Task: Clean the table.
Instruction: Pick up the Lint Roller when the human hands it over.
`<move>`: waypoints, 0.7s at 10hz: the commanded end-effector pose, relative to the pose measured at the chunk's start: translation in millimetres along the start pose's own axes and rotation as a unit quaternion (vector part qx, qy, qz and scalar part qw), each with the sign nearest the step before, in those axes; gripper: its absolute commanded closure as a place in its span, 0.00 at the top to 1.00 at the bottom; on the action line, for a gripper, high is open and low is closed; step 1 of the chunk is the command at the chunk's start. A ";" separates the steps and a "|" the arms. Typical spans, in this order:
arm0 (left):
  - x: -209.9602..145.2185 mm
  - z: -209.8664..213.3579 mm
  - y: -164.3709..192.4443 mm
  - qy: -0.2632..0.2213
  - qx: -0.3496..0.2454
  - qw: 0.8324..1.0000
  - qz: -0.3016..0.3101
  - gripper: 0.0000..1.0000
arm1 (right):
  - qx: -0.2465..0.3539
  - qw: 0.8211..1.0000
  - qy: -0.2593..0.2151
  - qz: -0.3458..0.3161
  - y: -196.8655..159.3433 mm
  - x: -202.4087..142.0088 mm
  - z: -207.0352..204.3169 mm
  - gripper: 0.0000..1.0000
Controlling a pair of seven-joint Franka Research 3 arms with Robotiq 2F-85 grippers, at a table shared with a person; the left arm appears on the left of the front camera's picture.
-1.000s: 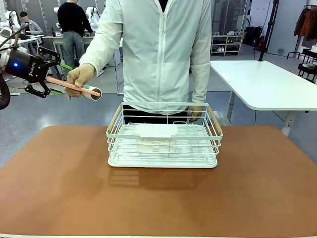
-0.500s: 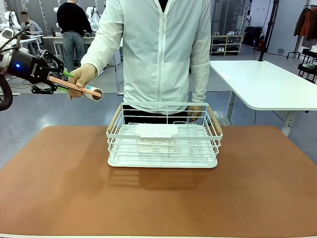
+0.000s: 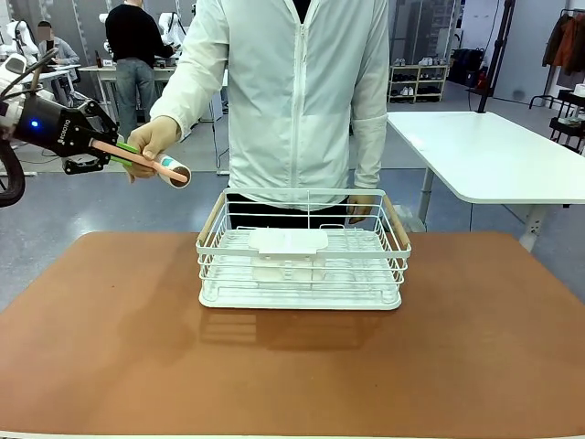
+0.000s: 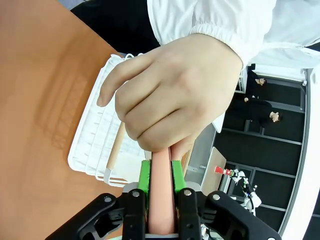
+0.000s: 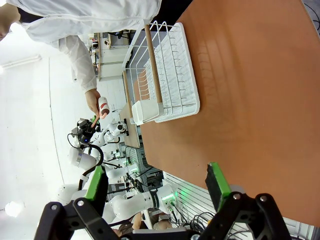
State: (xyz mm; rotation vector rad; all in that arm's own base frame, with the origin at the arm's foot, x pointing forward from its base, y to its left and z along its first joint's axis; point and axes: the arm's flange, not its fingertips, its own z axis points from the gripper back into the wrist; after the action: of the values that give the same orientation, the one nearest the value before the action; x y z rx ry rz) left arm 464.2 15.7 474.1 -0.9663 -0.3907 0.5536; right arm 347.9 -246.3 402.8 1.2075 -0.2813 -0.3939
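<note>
A lint roller (image 3: 174, 170) with a pink handle and white head hangs in the air left of the person, above and beyond the table's (image 3: 292, 366) far left corner. The person's hand (image 3: 151, 139) grips the handle's middle. My left gripper (image 3: 111, 149) is shut on the handle's free end. In the left wrist view the green pads (image 4: 144, 175) clamp the pink handle (image 4: 161, 192) just below the person's hand (image 4: 175, 95). My right gripper (image 5: 156, 182) stands open with nothing between its fingers, above the reddish-brown table (image 5: 250, 75).
A white wire basket (image 3: 302, 247) with wooden handles and a white insert stands at the table's far middle; the person's other hand hangs behind it. A white-topped table (image 3: 484, 155) stands behind on the right.
My left gripper has shut on the roller's pink handle. The person's hand still holds the handle.
</note>
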 end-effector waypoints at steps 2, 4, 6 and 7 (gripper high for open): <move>-4.6 2.8 1.0 -0.018 -0.012 1.000 -0.010 0.00 | 0.009 1.000 -0.005 0.008 2.3 -3.1 -0.9 1.00; -0.2 0.8 -0.6 -0.001 -0.001 1.000 -0.001 0.01 | 0.009 1.000 -0.005 0.008 2.3 -3.1 -0.9 1.00; -0.2 0.8 -0.6 -0.001 -0.001 1.000 -0.001 0.01 | 0.009 1.000 -0.005 0.008 2.3 -3.1 -0.9 1.00; -0.2 0.8 -0.6 -0.001 -0.001 1.000 -0.001 0.01 | 0.009 1.000 -0.005 0.008 2.3 -3.1 -0.9 1.00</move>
State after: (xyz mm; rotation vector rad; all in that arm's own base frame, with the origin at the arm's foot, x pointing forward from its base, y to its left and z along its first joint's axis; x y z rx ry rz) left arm 464.3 16.2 473.3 -0.9660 -0.3889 0.5553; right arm 347.9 -246.3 402.8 1.2074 -0.2813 -0.3939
